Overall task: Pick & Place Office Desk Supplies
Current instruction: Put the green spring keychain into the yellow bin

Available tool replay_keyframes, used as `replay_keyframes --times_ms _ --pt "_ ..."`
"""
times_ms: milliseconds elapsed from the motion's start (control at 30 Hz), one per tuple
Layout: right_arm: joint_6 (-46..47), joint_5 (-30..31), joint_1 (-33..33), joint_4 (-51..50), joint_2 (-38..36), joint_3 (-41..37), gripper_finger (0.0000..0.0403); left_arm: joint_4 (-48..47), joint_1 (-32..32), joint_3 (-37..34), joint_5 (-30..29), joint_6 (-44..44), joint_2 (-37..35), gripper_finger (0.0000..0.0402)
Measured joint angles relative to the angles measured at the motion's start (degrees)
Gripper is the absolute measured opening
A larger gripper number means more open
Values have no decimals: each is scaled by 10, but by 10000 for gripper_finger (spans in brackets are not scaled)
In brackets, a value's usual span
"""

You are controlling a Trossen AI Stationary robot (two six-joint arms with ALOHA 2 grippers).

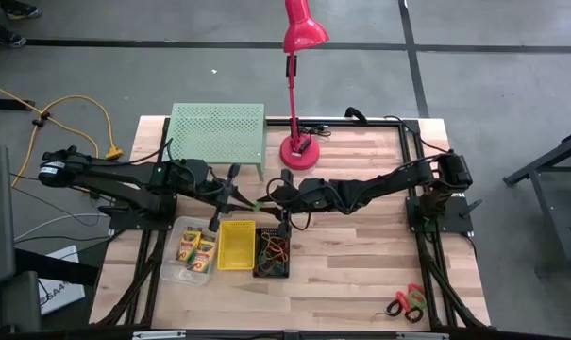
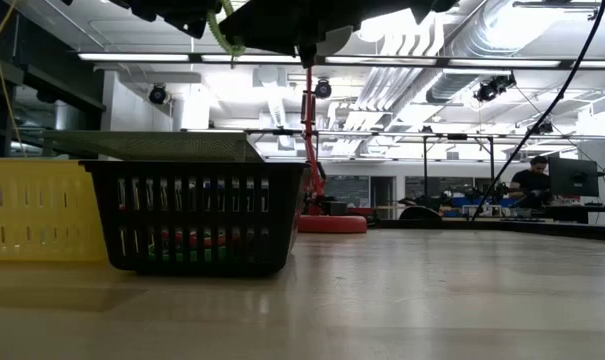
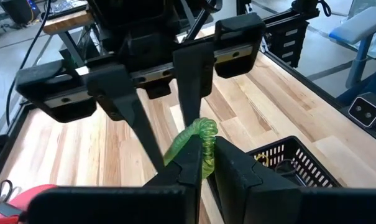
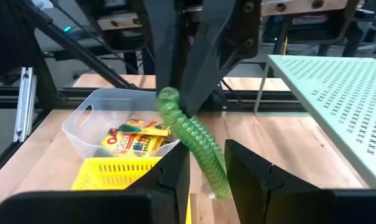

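A green coiled loop (image 1: 259, 204) hangs in the air between my two grippers, above the table just beyond the bins. My left gripper (image 3: 207, 160) is shut on it. My right gripper (image 4: 207, 169) faces it, open, with one finger on either side of the loop's (image 4: 203, 146) other end; I cannot tell whether they touch. Near the table's near-left part stand a clear bin (image 1: 176, 269) with crayon boxes (image 1: 197, 248), a yellow bin (image 1: 236, 244) and a black-mesh bin (image 1: 273, 253) holding coloured loops. Scissors (image 1: 408, 302) lie near the near-right corner. My left gripper pinches one end of the green loop (image 3: 203, 140) between its two fingers (image 3: 189, 165), coming level from the table's left. The loop is lifted clear of the table, and its free part sticks out toward the right gripper, sagging a little (image 4: 215, 180).
The red lamp's base (image 1: 297, 148) and the light-green perforated rack (image 1: 217, 132) stand at the far side, just behind the grippers. In the low view the black-mesh bin (image 2: 197, 215) and yellow bin (image 2: 32, 215) sit under the arms. Bare wood lies to the right.
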Motion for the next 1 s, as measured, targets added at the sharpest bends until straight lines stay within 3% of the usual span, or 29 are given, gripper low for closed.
replay_keyframes --times_ms 267,533,1000 --pt "0 0 8 2 0 0 90 -6 0 0 -6 -16 0 25" --pt "-26 56 19 3 0 0 90 -33 0 0 -11 -41 0 25" --pt "-30 57 26 3 0 0 103 -60 0 0 -10 -103 0 25"
